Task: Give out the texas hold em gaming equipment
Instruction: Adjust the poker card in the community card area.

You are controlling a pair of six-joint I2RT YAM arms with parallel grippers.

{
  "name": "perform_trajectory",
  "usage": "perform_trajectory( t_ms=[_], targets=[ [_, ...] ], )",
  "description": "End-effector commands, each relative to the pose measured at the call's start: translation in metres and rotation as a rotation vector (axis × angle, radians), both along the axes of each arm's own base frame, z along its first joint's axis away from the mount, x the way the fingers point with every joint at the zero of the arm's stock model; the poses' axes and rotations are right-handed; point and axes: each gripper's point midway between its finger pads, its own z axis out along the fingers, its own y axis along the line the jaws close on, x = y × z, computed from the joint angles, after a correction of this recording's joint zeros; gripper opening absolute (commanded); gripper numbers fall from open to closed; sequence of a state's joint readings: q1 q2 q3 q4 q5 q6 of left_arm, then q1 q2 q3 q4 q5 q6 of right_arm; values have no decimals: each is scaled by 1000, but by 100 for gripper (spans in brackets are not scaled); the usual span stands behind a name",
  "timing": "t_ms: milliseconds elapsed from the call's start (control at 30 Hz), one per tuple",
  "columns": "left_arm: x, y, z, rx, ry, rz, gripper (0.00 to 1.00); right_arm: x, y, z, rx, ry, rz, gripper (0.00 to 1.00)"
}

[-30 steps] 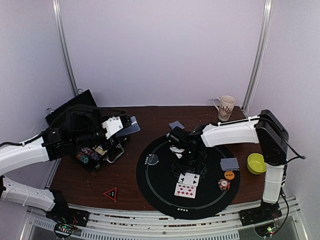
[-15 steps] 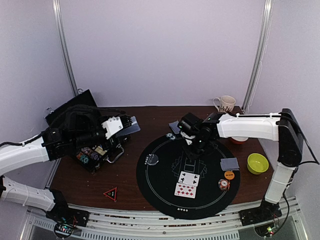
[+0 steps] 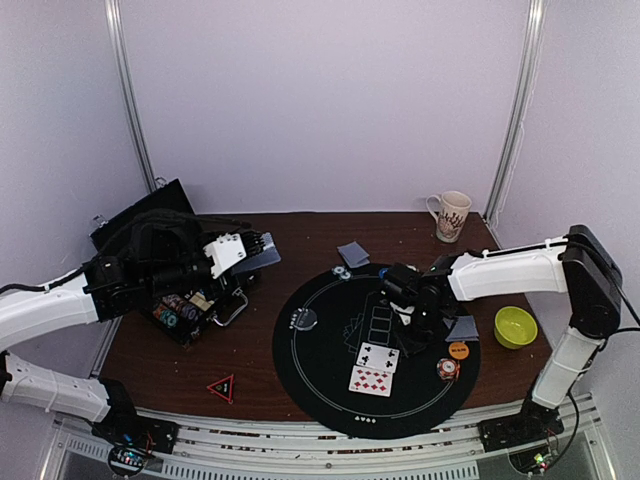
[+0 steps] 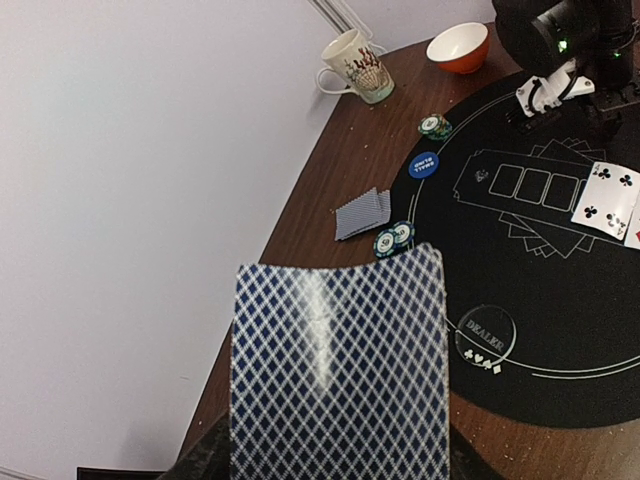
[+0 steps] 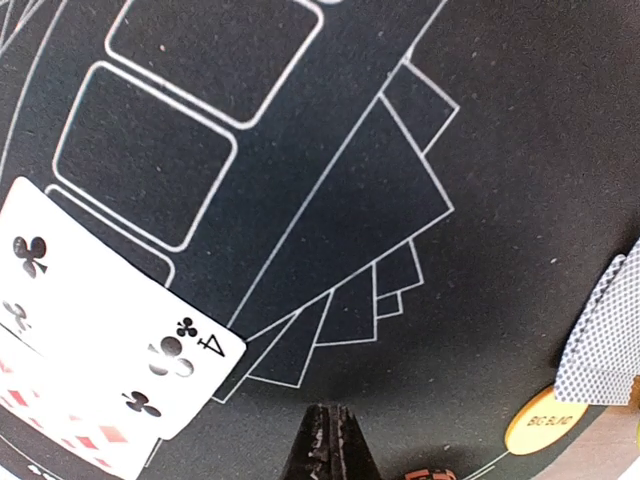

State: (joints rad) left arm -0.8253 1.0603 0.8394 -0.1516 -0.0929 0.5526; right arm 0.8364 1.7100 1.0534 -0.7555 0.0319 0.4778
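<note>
Two arms, one deal to judge: the left fingers (image 3: 252, 244) stand about half open, clamped on blue-backed cards (image 4: 335, 365), one or a stack I cannot tell, whose long axis runs straight out ahead of them. The empty card boxes (image 4: 533, 184) on the black mat (image 4: 560, 330) lie well ahead and to their right. The right fingers (image 5: 328, 440) are pressed shut on nothing just above the mat, with the four of clubs (image 5: 100, 300) close on their left, so this arm is much the nearer to the boxes

Pale lilac walls (image 3: 320, 100); dark brown wooden table (image 3: 250, 350).
</note>
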Motion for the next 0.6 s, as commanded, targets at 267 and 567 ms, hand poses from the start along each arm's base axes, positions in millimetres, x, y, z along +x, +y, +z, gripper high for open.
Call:
perform_trajectory(
  t_ms=[267, 567],
  targets=[
    [2, -2, 17, -46, -45, 2, 54, -15, 32, -18, 48, 51, 28, 0],
    [2, 0, 17, -47, -46, 6, 54, -3, 44, -13, 61, 19, 39, 0]
  ],
)
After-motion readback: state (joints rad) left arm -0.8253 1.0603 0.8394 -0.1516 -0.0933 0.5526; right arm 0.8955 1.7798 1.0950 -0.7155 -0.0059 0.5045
